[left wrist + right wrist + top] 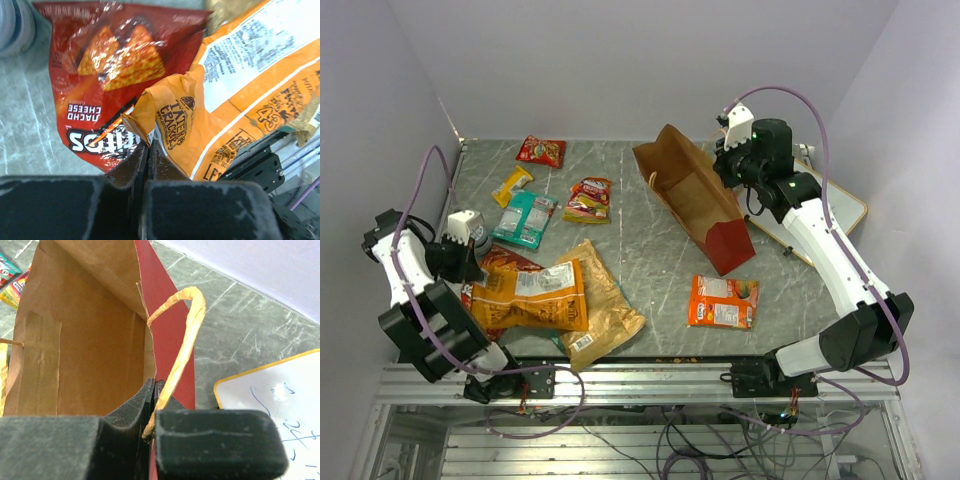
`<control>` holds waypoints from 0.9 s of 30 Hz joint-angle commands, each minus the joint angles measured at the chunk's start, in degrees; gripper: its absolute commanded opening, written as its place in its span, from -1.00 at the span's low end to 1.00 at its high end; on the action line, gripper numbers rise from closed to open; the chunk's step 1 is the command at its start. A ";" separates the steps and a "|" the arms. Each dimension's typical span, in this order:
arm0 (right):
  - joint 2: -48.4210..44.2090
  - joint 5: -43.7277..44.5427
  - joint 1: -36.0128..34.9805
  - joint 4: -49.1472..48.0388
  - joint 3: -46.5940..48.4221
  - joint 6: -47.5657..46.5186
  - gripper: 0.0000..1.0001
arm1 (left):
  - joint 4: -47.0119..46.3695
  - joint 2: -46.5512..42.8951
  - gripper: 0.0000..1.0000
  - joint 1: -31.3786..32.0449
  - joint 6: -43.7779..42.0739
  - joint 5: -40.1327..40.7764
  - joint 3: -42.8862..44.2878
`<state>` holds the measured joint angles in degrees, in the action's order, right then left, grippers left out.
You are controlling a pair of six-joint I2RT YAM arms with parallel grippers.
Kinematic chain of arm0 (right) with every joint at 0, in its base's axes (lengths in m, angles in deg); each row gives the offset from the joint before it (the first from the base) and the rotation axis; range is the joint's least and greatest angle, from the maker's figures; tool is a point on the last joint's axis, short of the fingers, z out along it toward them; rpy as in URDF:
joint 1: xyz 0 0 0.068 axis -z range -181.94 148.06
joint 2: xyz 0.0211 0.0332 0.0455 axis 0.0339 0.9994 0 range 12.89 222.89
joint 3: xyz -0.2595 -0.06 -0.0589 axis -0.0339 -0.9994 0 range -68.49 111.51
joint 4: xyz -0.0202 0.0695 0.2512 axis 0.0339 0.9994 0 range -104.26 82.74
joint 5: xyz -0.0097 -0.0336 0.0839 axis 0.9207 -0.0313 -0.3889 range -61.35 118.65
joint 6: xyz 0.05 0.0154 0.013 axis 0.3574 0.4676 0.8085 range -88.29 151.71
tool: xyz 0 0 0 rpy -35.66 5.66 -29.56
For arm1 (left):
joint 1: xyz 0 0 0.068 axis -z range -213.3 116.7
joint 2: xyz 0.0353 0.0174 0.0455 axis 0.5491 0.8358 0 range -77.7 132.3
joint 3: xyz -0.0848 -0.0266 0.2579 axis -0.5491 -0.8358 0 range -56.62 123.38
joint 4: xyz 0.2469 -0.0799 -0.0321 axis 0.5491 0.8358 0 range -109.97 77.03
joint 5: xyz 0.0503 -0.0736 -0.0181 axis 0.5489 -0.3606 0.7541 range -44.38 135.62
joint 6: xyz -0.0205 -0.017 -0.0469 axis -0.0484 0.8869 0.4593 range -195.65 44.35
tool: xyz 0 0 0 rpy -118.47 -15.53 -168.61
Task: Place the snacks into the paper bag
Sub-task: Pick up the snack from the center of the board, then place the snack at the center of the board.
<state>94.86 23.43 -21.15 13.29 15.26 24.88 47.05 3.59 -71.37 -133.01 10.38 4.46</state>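
Observation:
The paper bag (688, 190), red outside and brown inside, lies tilted with its mouth open toward the upper left. My right gripper (728, 160) is shut on its far wall next to a tan handle (182, 335); the right wrist view shows the wall (170, 335) pinched between the jaws of the gripper (156, 390). My left gripper (470, 265) is shut on a corner of the large orange chip bag (535, 295), which also shows in the left wrist view (235, 95) held by the gripper (146, 145). That bag lies over the red Doritos bag (100, 70) and a gold bag (608, 312).
An orange flat pack (723, 301) lies in front of the bag. A small red packet (541, 151), a yellow packet (512, 185), a teal packet (525, 220) and a red-yellow packet (589, 198) lie at the back left. A white board (842, 205) sits at the right edge.

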 commanded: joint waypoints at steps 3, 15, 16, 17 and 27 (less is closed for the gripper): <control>-1.74 -0.78 -0.05 -1.06 0.44 -0.90 -1.00 | 14.95 -8.28 -0.86 1.21 -11.05 -14.43 7.07; -1.25 -1.19 -0.07 -0.98 0.54 -1.08 -1.00 | -23.26 -24.59 -0.86 24.15 40.85 -25.86 3.54; -1.21 -1.14 -0.01 -0.92 0.57 -1.16 -1.00 | -31.13 -25.60 -0.86 25.84 46.27 -23.51 1.03; -1.14 -1.11 0.00 -0.90 0.55 -1.23 -1.00 | -34.99 -26.30 -0.86 27.42 50.34 -21.21 -0.99; -0.77 -2.05 -0.08 -0.79 0.27 -1.34 -1.00 | -36.81 -22.61 -0.86 32.38 51.14 -8.70 -8.51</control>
<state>94.82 22.76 -21.15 13.27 15.28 23.92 14.12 -19.07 -39.35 -82.76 -2.78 -3.65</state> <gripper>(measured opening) 0.007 0.077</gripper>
